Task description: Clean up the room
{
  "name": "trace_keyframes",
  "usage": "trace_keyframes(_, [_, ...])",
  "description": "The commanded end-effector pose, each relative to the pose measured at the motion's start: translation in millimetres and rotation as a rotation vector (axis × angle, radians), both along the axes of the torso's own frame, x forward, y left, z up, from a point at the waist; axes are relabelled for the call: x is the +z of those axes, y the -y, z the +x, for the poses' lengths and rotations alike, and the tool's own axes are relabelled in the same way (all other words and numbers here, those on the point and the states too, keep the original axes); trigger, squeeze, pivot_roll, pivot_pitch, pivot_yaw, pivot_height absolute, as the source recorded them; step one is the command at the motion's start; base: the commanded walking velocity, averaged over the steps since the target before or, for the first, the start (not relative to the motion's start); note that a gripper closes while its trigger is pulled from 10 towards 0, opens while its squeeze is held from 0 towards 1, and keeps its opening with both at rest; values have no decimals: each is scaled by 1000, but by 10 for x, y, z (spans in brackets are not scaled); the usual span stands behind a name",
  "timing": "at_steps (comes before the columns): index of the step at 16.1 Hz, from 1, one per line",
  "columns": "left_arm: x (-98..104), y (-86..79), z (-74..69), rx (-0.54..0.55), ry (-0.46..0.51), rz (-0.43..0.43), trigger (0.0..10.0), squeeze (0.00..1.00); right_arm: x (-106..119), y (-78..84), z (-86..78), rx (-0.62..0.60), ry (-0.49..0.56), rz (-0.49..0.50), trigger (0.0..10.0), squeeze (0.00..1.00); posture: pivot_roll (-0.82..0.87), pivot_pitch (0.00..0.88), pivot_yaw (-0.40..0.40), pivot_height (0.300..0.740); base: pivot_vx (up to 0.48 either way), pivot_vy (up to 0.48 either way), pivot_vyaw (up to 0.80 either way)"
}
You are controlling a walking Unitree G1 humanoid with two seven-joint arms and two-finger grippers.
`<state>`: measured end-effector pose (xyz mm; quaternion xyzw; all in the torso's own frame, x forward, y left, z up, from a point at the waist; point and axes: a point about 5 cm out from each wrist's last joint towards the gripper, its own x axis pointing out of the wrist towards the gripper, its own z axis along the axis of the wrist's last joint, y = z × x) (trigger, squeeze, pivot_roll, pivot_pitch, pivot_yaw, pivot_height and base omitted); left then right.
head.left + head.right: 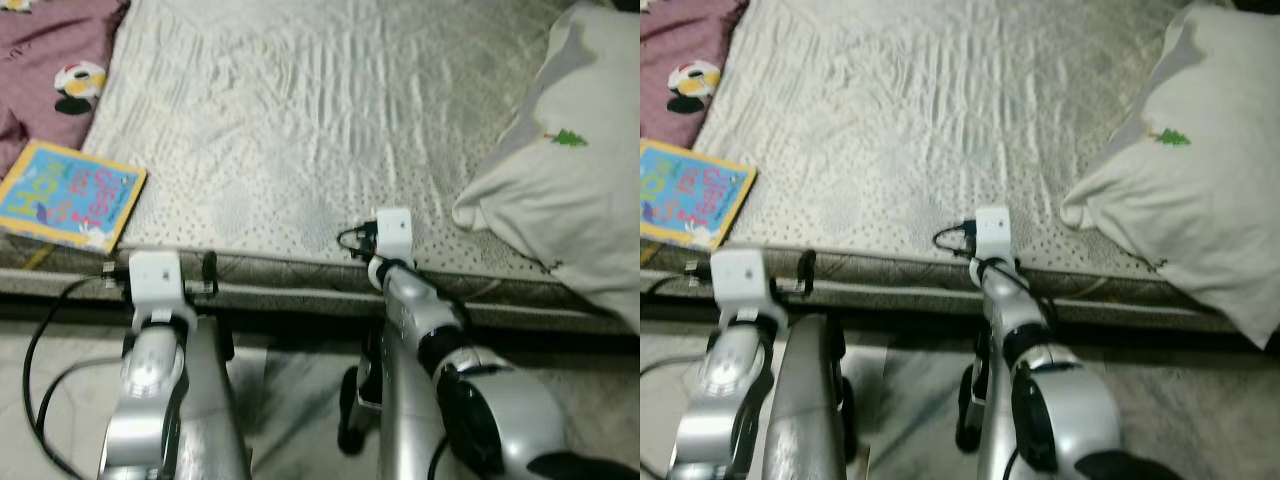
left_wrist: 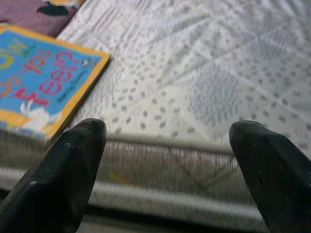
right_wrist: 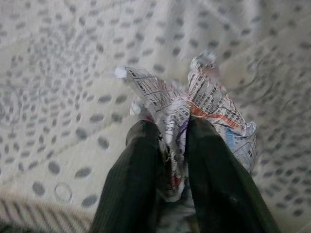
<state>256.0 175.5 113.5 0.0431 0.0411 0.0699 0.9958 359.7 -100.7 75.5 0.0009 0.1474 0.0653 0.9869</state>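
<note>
A crumpled sheet of newspaper point(image 3: 214, 104) lies on the dotted mattress point(image 1: 300, 110), just past the bed's front edge. My right gripper point(image 3: 172, 128) is shut on it, with the paper bunched between the two black fingers. That arm's wrist point(image 1: 393, 232) reaches over the mattress edge near the middle. My left gripper point(image 2: 167, 131) is open and holds nothing; it hovers in front of the mattress side. A blue and yellow picture book point(image 1: 65, 195) lies flat at the mattress's front left corner, to the left of the left wrist point(image 1: 155, 275).
A large white pillow point(image 1: 570, 170) with a small green tree print fills the right of the bed and overhangs its edge. A purple blanket point(image 1: 45, 60) is at the back left. Pale stone floor point(image 1: 290, 390) lies below the bed frame.
</note>
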Motion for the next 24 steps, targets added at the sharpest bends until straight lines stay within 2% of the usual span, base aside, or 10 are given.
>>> trace_keyframes(1, [-47,-9,31,3,-10,-7,10000,0,6,100,21,-30,-11,17,0,0,140,142,-69,553,0,0,0])
trace_keyframes(4, [16,-21,194,1,30,-35,10000,0,182,300,111,-89,70,88,0,0,103,79,-63,553,0,0,0])
trace_keyframes(7, [43,-28,230,2,57,-52,10000,0,268,530,82,-113,173,132,0,0,75,71,-59,553,0,0,0])
trace_keyframes(9, [27,17,178,-15,60,-75,10000,0,242,748,-117,-124,228,149,0,0,43,81,-59,553,0,0,0])
trace_keyframes(10, [17,70,111,-51,62,-86,10000,0,262,814,-360,-104,273,178,0,0,40,86,-60,553,0,0,0])
trace_keyframes(13, [-29,54,-7,-66,56,-85,10000,0,301,803,-742,-43,327,154,0,0,38,102,-62,553,0,0,0])
trace_keyframes(16, [-77,-1,-156,-54,39,-78,10000,0,161,858,-1130,20,272,111,0,0,36,111,-68,553,0,0,0])
trace_keyframes(17, [-83,-8,-203,-48,32,-81,10000,0,167,859,-1197,44,251,122,2745,0,32,120,-64,553,0,0,0])
trace_keyframes(18, [-103,3,-239,-49,20,-83,10000,0,204,841,-1229,67,254,139,10000,0,32,127,-59,553,0,0,0])
trace_keyframes(24, [-125,78,-244,-99,-7,-90,10000,0,344,663,-1273,103,265,184,10000,0,18,140,-53,618,0,0,0])
